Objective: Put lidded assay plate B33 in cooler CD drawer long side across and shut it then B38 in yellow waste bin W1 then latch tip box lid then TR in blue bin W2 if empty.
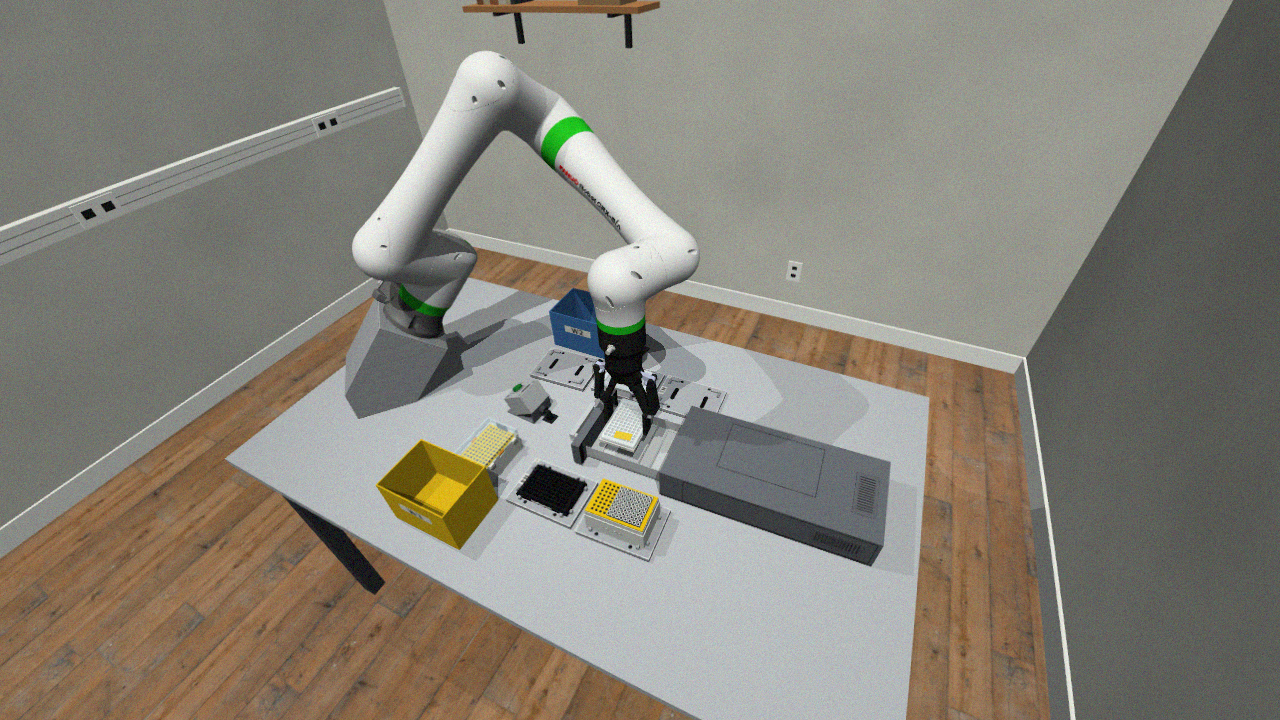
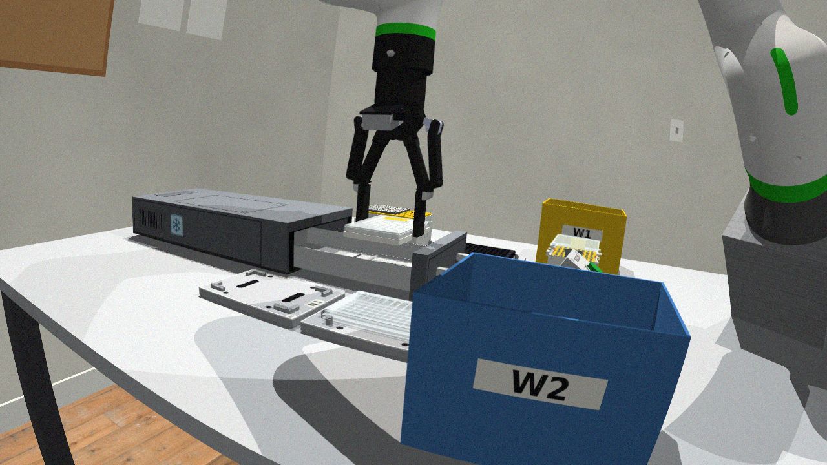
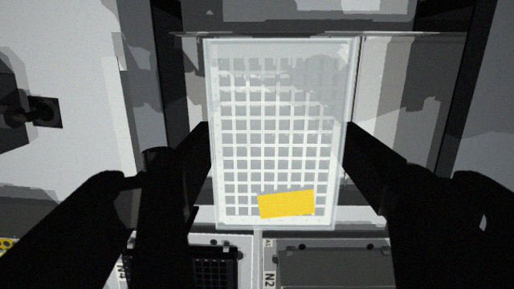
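Note:
My gripper (image 1: 623, 419) (image 2: 390, 224) (image 3: 275, 140) is shut on the white lidded assay plate (image 1: 621, 433) (image 2: 387, 229) (image 3: 277, 100), which has a yellow label. It holds the plate level and just above the open drawer (image 1: 583, 440) (image 2: 347, 261) of the grey cooler CD (image 1: 769, 479) (image 2: 231, 222). The plate's long side runs across the drawer. It does not yet rest on the drawer floor. The black plate (image 1: 550, 488) (image 2: 490, 249) (image 3: 213, 270) lies on its nest. The tip box (image 1: 490, 443) (image 2: 563, 247) stands by the yellow bin W1 (image 1: 435, 494) (image 2: 581, 216).
The blue bin W2 (image 1: 572, 324) (image 2: 543, 347) stands upright behind the drawer. The tip rack TR (image 1: 622, 510) stands in front of the cooler. The DONE key box (image 1: 528, 399) is left of the drawer. A clear plate (image 2: 375, 309) lies beside the empty N1 nest (image 2: 260, 292).

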### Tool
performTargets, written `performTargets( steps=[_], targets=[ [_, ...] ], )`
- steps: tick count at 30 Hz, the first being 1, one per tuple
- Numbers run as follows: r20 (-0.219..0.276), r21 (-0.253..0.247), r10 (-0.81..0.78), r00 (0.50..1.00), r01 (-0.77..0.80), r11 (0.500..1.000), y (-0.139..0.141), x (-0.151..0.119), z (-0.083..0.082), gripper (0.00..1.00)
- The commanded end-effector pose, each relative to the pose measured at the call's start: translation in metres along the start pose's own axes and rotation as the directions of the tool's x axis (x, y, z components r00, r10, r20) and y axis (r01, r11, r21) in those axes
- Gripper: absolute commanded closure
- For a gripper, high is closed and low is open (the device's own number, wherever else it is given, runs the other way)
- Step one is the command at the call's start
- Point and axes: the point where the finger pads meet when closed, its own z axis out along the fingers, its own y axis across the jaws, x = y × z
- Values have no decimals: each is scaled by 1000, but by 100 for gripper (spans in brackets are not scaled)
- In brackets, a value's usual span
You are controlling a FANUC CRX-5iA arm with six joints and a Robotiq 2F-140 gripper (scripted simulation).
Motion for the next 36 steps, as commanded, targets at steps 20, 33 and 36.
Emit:
performTargets(
  steps=[20, 33, 36],
  targets=[
    [1, -2, 0, 1000, 0, 1000, 1, 0, 24, 90],
    [1, -2, 0, 1000, 0, 1000, 1, 0, 39, 90],
    [1, -1, 0, 1000, 0, 1000, 1, 0, 39, 90]
  ],
)
